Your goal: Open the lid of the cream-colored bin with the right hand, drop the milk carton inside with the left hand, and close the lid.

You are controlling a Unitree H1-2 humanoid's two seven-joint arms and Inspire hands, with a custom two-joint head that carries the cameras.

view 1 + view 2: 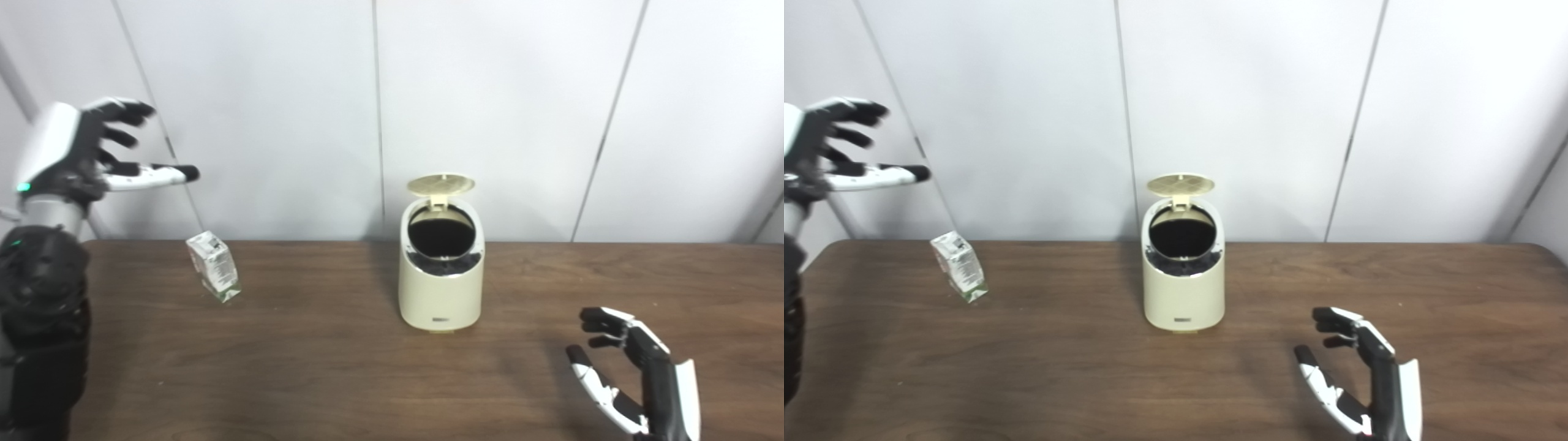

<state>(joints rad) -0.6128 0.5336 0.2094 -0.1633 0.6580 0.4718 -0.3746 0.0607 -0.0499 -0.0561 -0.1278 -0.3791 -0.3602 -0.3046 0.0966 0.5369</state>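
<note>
My left robot hand (86,153), fingers spread and empty, hangs above and left of the milk carton (214,266). The carton leans on the tabletop (306,367), left of the open bin (441,275). The right robot hand (631,373) idles, fingers apart.

So the table (318,380) is sitting there in dark brown wood grain, stretching pretty much across the whole width, and in the right eye view its far right corner is showing up rounded. Behind it the wall (490,110) is running all the way across in plain white panels, with thin dark seams (378,116) splitting them up, one going straight up and down near the middle and the others leaning outward toward the sides. The tabletop is picking up a bit of soft glare from the lighting, nothing fancy.
</note>
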